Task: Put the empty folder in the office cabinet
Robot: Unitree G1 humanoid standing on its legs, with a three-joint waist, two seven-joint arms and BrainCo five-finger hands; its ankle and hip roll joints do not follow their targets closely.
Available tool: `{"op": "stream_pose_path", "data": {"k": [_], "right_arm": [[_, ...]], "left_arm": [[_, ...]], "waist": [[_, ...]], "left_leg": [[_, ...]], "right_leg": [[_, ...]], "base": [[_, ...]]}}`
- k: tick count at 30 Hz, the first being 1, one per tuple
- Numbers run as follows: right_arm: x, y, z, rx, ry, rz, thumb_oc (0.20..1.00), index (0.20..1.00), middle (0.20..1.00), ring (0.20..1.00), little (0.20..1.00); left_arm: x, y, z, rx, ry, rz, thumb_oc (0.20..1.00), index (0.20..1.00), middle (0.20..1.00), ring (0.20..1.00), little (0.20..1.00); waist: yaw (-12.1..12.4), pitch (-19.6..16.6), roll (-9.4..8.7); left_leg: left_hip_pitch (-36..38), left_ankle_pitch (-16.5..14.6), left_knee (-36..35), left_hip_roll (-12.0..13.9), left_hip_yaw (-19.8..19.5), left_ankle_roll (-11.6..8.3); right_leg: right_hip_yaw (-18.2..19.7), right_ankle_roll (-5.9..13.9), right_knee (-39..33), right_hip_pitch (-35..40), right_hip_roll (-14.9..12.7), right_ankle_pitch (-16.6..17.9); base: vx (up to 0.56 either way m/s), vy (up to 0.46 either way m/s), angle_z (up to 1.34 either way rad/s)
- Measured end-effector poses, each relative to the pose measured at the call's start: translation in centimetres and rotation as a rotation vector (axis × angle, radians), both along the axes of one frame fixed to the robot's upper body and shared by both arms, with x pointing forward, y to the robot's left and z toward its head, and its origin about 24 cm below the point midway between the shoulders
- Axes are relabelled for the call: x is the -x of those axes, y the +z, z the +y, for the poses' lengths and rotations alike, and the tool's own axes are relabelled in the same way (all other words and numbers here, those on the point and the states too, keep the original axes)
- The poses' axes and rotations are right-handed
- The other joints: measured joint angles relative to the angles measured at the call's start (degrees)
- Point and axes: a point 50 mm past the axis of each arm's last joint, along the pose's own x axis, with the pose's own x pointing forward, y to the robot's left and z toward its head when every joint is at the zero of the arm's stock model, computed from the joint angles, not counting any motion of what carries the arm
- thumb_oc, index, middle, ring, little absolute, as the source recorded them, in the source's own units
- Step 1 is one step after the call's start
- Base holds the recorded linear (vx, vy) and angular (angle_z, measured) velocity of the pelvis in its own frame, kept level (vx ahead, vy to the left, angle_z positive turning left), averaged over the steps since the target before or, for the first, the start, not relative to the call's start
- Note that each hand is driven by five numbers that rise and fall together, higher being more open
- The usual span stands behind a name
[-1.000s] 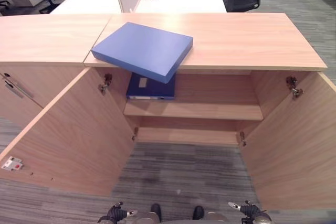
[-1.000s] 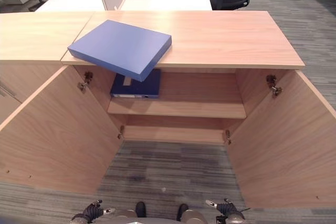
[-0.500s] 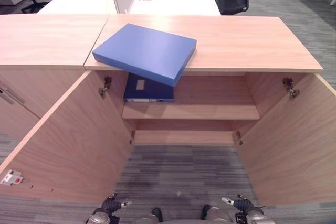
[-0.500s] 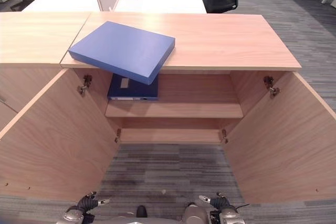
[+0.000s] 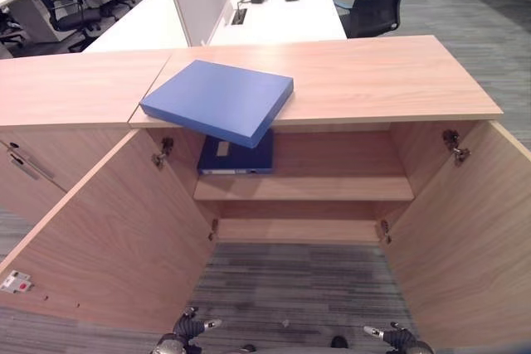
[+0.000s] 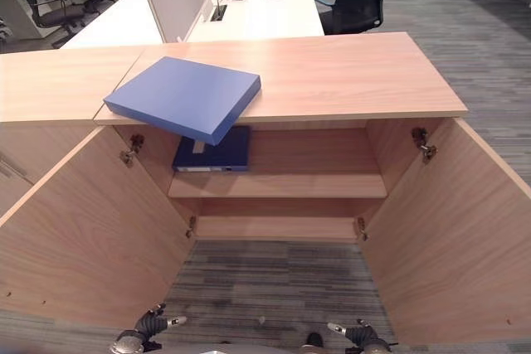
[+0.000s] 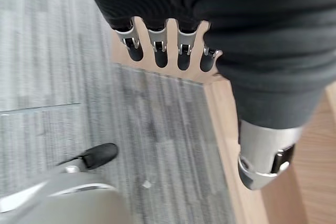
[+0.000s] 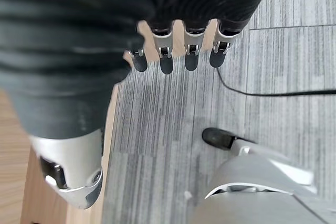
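Blue folder (image 5: 217,101) lies flat on the cabinet (image 5: 348,80) counter, one corner overhanging the open doors — a darker binder (image 5: 236,155) rests on the upper shelf (image 5: 332,187) beneath. Left robot hand (image 5: 184,333) and right robot hand (image 5: 397,338) hang low over the carpet (image 5: 290,288), fingers relaxed and empty.

We see a matt, smooth blue folder (image 5: 217,101) on the cabinet (image 5: 390,80), whose pale wood-grain laminate looks smooth with a faint sheen. Its hinges (image 5: 452,144) are shiny metal. The floor (image 5: 290,288) is rough grey carpet.
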Motion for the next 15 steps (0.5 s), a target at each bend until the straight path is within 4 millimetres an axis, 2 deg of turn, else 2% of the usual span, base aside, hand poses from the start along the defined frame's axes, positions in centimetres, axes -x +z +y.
{"op": "stream_pose_path", "data": {"k": [4, 5, 9, 11, 12, 15], "right_arm": [[1.0, -0.3, 0.2, -0.007, -0.007, 0.025, 1.000, 1.000, 1.000, 1.000, 1.000], [1.1, -0.3, 0.2, -0.007, -0.006, 0.025, 1.000, 1.000, 1.000, 1.000, 1.000], [1.2, -0.2, 0.2, -0.005, -0.003, 0.024, 1.000, 1.000, 1.000, 1.000, 1.000], [1.2, -0.2, 0.3, -0.010, -0.001, 0.007, 1.000, 1.000, 1.000, 1.000, 1.000], [1.6, -0.3, 0.3, -0.014, -0.019, 0.011, 1.000, 1.000, 1.000, 1.000, 1.000], [1.9, -0.3, 0.3, -0.014, -0.037, 0.015, 1.000, 1.000, 1.000, 1.000, 1.000]], "left_arm": [[-1.9, 1.3, 0.6, -0.030, -0.063, -0.087, 1.000, 1.000, 1.000, 1.000, 1.000], [-3.0, 2.2, 0.8, -0.042, -0.083, -0.147, 1.000, 1.000, 1.000, 1.000, 1.000], [-6.0, 5.4, 0.9, -0.069, -0.135, -0.344, 1.000, 1.000, 1.000, 1.000, 1.000], [-6.5, 7.3, 0.6, -0.071, -0.172, -0.441, 1.000, 1.000, 1.000, 1.000, 1.000], [-7.5, 10.2, 0.3, -0.076, -0.166, -0.601, 1.000, 1.000, 1.000, 1.000, 1.000], [-8.8, 12.8, 0.9, -0.171, -0.159, -0.744, 1.000, 1.000, 1.000, 1.000, 1.000]], "waist": [[-0.2, -0.8, -1.00], [-0.5, -0.8, -0.99], [-0.5, -1.1, 0.15], [-0.7, -1.2, 0.52], [-0.4, -1.1, 0.64], [0.4, -1.2, 0.81]], "left_leg": [[0.0, 0.2, 0.0, 0.0, -0.1, 0.22], [0.0, 0.4, 0.0, 0.0, -0.1, 0.26], [0.2, 0.5, 0.0, 0.0, -0.2, 0.18], [0.5, 0.5, 0.0, 0.0, -0.3, 0.17], [0.7, 0.5, 0.1, 0.0, -0.6, 0.16], [0.7, 0.5, 0.0, 0.1, -0.9, 0.15]], "right_leg": [[0.0, -0.16, 0.0, -0.1, -0.3, 0.1], [0.0, -0.17, 0.0, 0.0, -0.3, 0.2], [0.0, -0.34, 0.0, 0.3, 0.0, 0.6], [-0.1, -0.34, 0.0, 0.6, 0.1, 0.6], [-0.6, -0.35, 0.0, 1.1, 0.1, 0.5], [-0.8, -0.37, 0.0, 1.2, 0.2, 0.5]], "base": [[-0.02, -0.044, 0.00], [-0.02, -0.041, -0.01], [-0.01, -0.030, 0.00], [0.00, -0.052, 0.04], [0.00, -0.055, 0.12], [0.01, -0.059, 0.06]]}}
